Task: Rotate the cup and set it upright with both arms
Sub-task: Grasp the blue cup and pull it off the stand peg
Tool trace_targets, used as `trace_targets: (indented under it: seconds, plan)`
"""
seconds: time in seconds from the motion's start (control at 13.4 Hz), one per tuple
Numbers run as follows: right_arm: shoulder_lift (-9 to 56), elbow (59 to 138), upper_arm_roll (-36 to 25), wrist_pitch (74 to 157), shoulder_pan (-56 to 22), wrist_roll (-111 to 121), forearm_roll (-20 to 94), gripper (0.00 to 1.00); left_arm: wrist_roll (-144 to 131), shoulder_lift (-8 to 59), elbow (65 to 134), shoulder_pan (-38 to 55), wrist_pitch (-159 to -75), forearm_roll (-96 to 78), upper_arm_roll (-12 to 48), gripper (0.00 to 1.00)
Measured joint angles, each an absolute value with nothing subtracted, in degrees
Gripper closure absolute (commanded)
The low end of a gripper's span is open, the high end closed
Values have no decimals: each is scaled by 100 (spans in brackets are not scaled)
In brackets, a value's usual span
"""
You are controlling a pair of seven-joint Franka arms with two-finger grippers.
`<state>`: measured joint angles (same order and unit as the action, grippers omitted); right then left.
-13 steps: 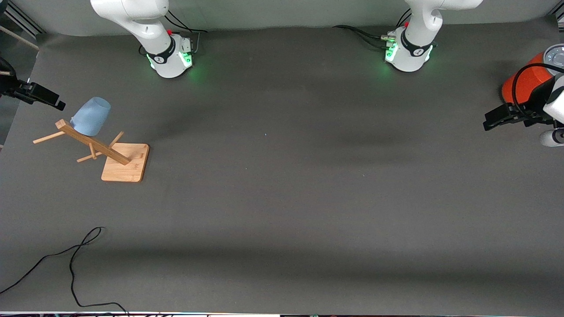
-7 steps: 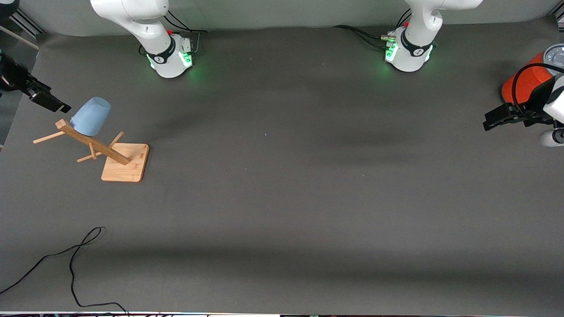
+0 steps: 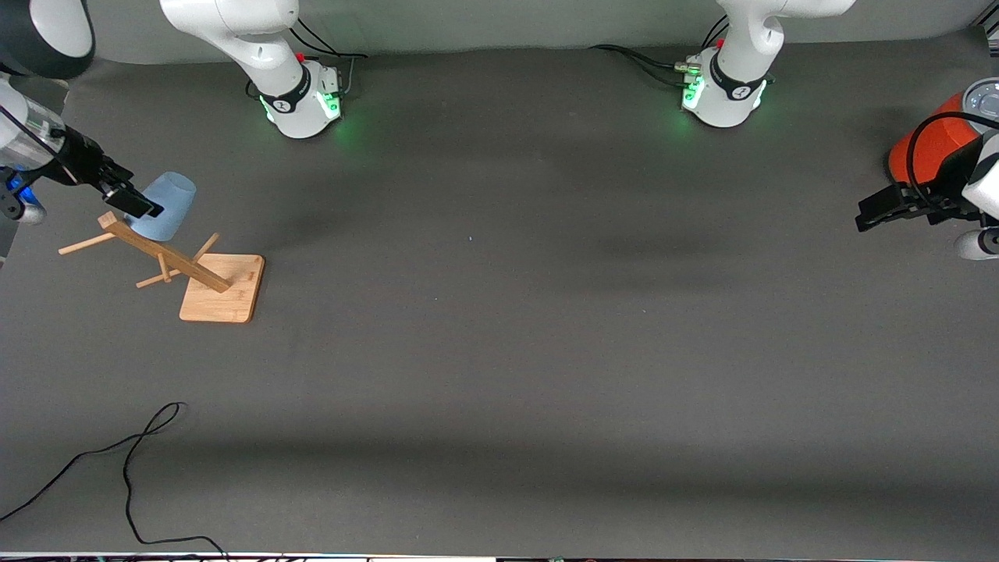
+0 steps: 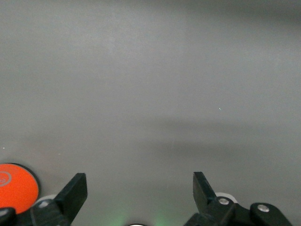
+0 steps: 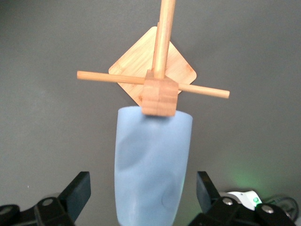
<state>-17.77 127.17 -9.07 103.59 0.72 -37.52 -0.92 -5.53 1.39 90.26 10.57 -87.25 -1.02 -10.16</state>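
Motion belongs to the right arm alone. Over the past second its gripper (image 3: 133, 204) has swung in from the table's (image 3: 507, 312) ten o'clock edge and now hangs right at the cup (image 3: 168, 204). The right wrist view shows the fingers spread wide, one on each side of the cup (image 5: 153, 160) and not yet touching it. I judge this to be the approach to the first grasp; nothing has been rotated or uprighted yet.

The left arm waits at three o'clock. Its gripper (image 3: 878, 211) hangs beside the orange can (image 3: 929, 148), pincer spread and empty, as the left wrist view (image 4: 140, 181) confirms.

Of the containers, the can is the larger. A grey top covers it, so its contents cannot be seen. The wooden rack (image 3: 222, 289) stands at nine o'clock, toward the right arm's end. The cup hangs on the rack's upper peg, base up and tilted, with its mouth against the post. Its inside is hidden. A thin black cable (image 3: 133, 453) lies at seven o'clock.
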Motion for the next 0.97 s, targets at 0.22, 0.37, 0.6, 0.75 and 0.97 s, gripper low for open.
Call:
trace_targets:
  seconds: [0.22,0.37,0.6,0.75,0.97]
  plan:
    - [-1679,13043,-1059,10807,74,-3754,-92,0,-553,139,9026,1057,-8724,-104,-1017,0]
    - [-1618,13160,-1110,10923,75,-3754,-92,8,-553,139,9026,1057,-8725,-105,-1017,0]
    - [-1609,13182,-1110,10932,71,-3754,-92,57,-553,139,9026,1057,-8725,-107,-1017,0]
    - [-1616,13180,-1110,10933,68,-3754,-92,64,-553,139,9026,1056,-8725,-107,-1017,0]
    - [-1617,13180,-1110,10933,65,-3754,-92,66,-553,139,9026,1056,-8725,-109,-1017,0]
